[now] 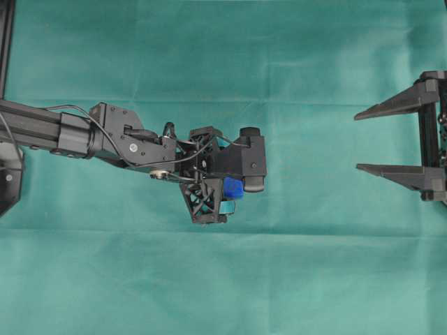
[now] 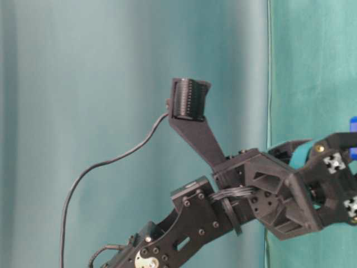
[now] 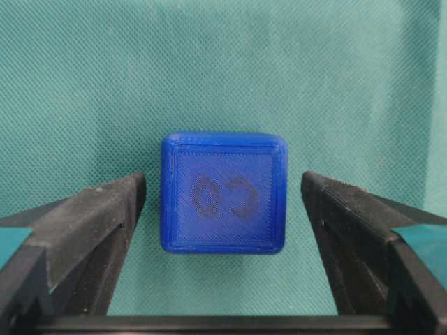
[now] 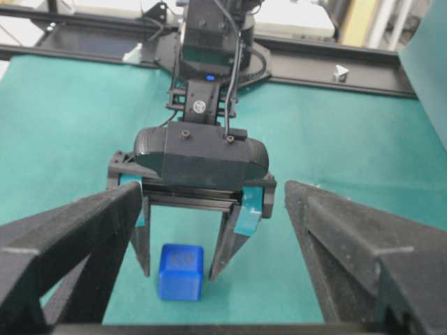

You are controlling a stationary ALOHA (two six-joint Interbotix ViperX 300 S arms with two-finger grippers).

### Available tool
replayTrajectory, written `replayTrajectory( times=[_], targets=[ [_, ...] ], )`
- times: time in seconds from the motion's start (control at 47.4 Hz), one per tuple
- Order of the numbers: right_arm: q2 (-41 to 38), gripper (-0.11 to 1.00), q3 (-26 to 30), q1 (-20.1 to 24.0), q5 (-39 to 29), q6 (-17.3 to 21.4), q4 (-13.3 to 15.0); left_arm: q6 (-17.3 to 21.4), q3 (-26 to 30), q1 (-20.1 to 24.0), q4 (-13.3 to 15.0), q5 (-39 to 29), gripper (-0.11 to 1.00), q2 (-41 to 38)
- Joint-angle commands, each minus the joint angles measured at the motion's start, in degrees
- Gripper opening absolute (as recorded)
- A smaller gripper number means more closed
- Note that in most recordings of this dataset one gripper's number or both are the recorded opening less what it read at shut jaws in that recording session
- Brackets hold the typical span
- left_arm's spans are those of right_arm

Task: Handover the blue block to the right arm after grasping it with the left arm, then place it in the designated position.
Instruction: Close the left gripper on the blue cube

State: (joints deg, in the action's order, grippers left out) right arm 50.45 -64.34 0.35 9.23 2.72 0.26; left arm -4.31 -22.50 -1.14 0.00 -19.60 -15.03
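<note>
The blue block [image 3: 223, 192] rests on the green cloth, its dark mark facing up. My left gripper [image 3: 223, 188] points down at a slant over it, open, one teal-padded finger [image 3: 105, 216] on each side with a gap to the block on both sides. In the overhead view the block [image 1: 232, 188] peeks out under the left gripper [image 1: 225, 176]. My right gripper [image 1: 357, 142] is open and empty at the right edge, facing the left arm. In the right wrist view its own jaws [image 4: 213, 192] frame the block [image 4: 181, 271] and the left gripper [image 4: 179, 273]. No white dots of the designated position show.
Green cloth [image 1: 223, 63] covers the whole table. The left arm [image 2: 262, 190] and its cable rise in front of a green backdrop in the table-level view. A black frame [image 4: 314, 66] runs along the table's far edge behind the left arm.
</note>
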Motion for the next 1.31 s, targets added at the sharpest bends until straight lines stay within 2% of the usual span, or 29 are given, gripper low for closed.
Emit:
replayTrajectory(
  times=[0.0,0.274,0.379,0.464,0.59,1.286],
  targets=[
    [-0.26,0.99,1.41,0.09,0.62,0.00,0.09,0.00,0.44,0.09,-0.18,0.44,1.00,1.05],
    [-0.26,0.99,1.41,0.09,0.62,0.00,0.09,-0.44,0.53,0.09,-0.09,0.53,0.99,1.05],
    [-0.26,0.99,1.41,0.09,0.53,0.00,0.09,-0.79,0.70,-0.26,-0.09,0.35,0.96,1.05],
    [-0.26,0.99,1.41,0.09,0.62,0.00,0.09,-0.79,0.62,-0.70,-0.18,0.35,0.82,1.05],
    [-0.26,0.99,1.41,0.09,0.62,0.00,0.09,-0.70,0.44,-1.05,-0.09,0.26,0.47,1.05],
    [-0.26,0.99,1.49,0.09,0.26,0.00,0.09,-0.88,0.88,-1.14,-0.09,-0.09,0.47,2.90]
  ],
)
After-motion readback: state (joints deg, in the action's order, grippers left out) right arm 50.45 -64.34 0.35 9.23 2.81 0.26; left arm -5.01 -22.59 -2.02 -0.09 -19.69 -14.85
